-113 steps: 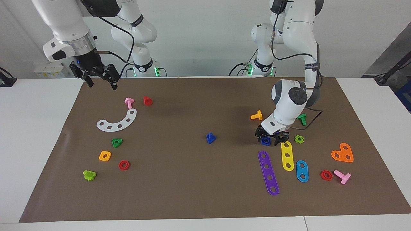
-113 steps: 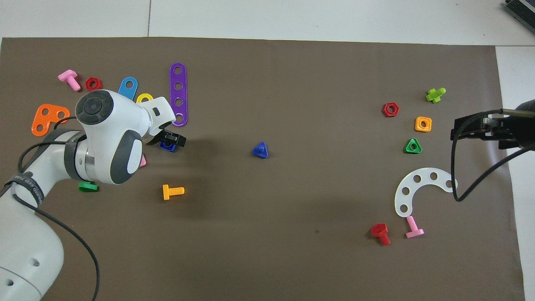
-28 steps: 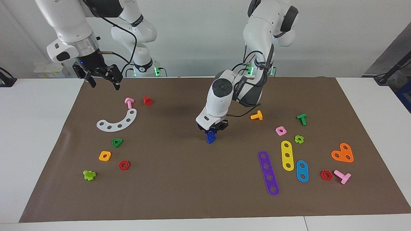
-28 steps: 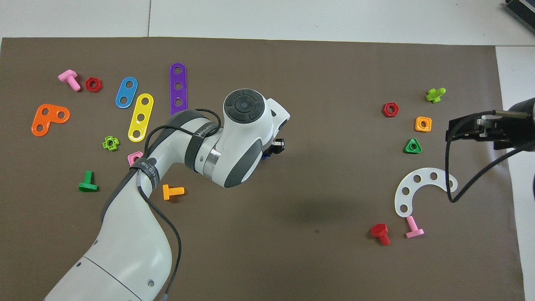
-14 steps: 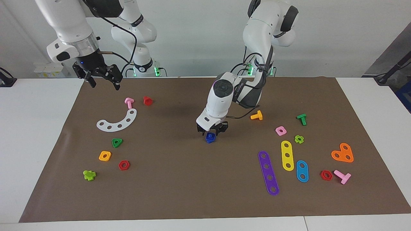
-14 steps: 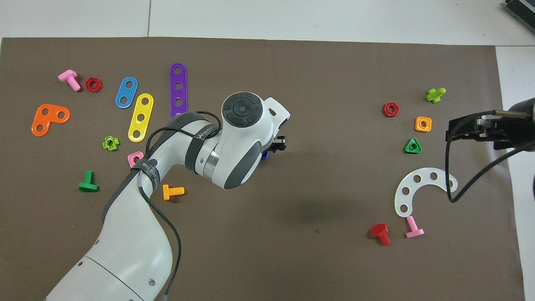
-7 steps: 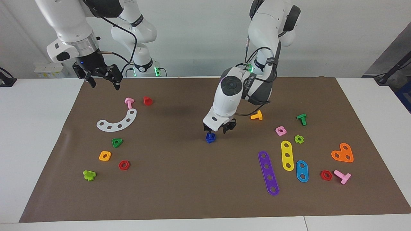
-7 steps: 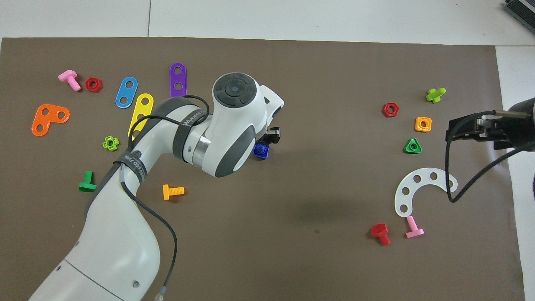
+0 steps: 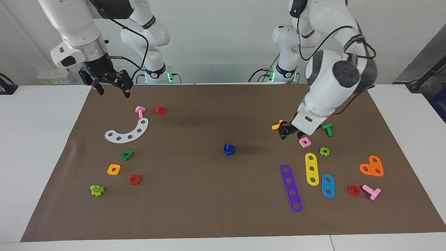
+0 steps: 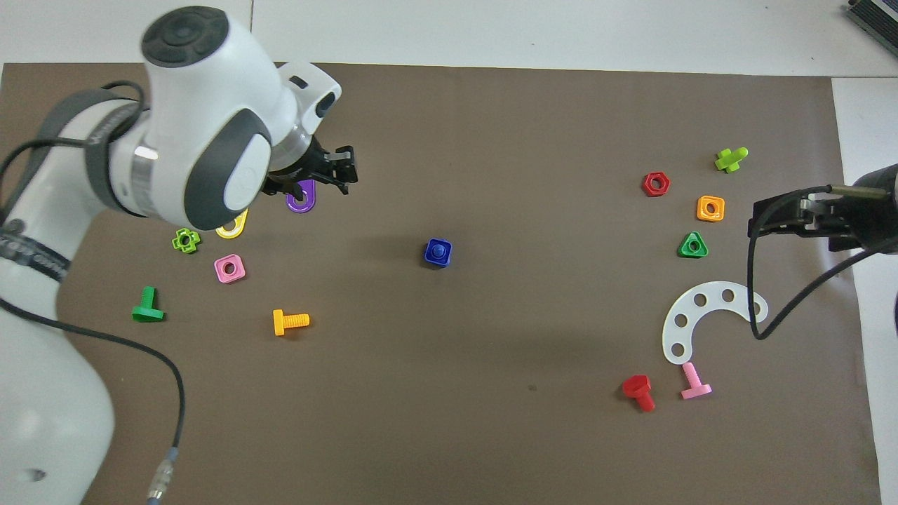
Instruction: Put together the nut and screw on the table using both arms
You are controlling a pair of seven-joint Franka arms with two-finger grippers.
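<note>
The dark blue nut (image 9: 228, 147) sits on the shaft of the dark blue screw (image 9: 228, 152), which stands on its head in the middle of the brown mat (image 9: 209, 202). In the overhead view the nut (image 10: 430, 254) shows square, with the screw's shaft tip (image 10: 438, 249) in its hole. My left gripper (image 9: 288, 132) is open, empty and up in the air over the parts toward the left arm's end, well away from the nut; it also shows in the overhead view (image 10: 313, 179). My right gripper (image 9: 110, 89) is open and waits over the mat's side.
Toward the left arm's end lie an orange bolt (image 9: 278, 125), a pink nut (image 9: 305, 142), a green bolt (image 9: 328, 129) and purple (image 9: 291, 188), yellow and blue strips. Toward the right arm's end lie a white arc (image 9: 127, 131), a green triangular nut (image 9: 127, 154) and an orange nut (image 9: 114, 169).
My left gripper carried the nut to the screw, set it on the shaft, let go, then rose and swung back toward its own end. The right arm has not moved.
</note>
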